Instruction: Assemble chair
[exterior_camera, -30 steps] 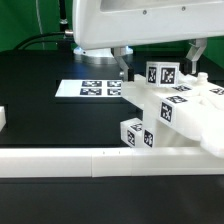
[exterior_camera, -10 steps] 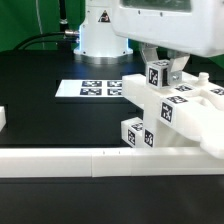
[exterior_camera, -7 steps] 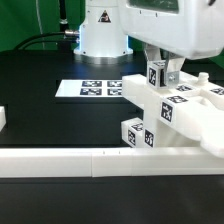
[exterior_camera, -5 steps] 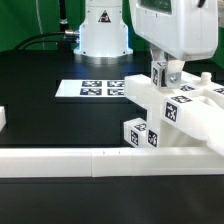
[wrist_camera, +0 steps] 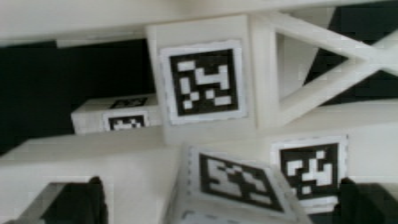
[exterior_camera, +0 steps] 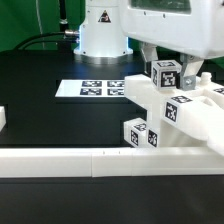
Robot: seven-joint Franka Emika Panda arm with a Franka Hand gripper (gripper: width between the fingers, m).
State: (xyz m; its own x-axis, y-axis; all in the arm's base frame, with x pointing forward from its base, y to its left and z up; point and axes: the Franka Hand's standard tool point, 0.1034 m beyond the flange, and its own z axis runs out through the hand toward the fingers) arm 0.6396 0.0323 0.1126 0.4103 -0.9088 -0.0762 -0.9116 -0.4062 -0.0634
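**Pincer spread over the chair's small tagged cube**

We see the pincer [exterior_camera: 168, 66] spread wide, one finger on either side of the small tagged cube, apparently not clamping it. The chair [exterior_camera: 190, 115] lies directly under the pincer, part-built, resting against the border rail [exterior_camera: 70, 158], which runs camera-side of the pincer. We judge the parts light, rigid, matte plastic: no give, fairly grippy, but the thin X-brace [wrist_camera: 338, 70] struts could crack. Best hold is square on the flat faces of a leg end, not on the bracing. The desk [exterior_camera: 50, 120] is flat and black. There's ample room out from the pincer toward the marker board [exterior_camera: 95, 88], tight only by the rail.
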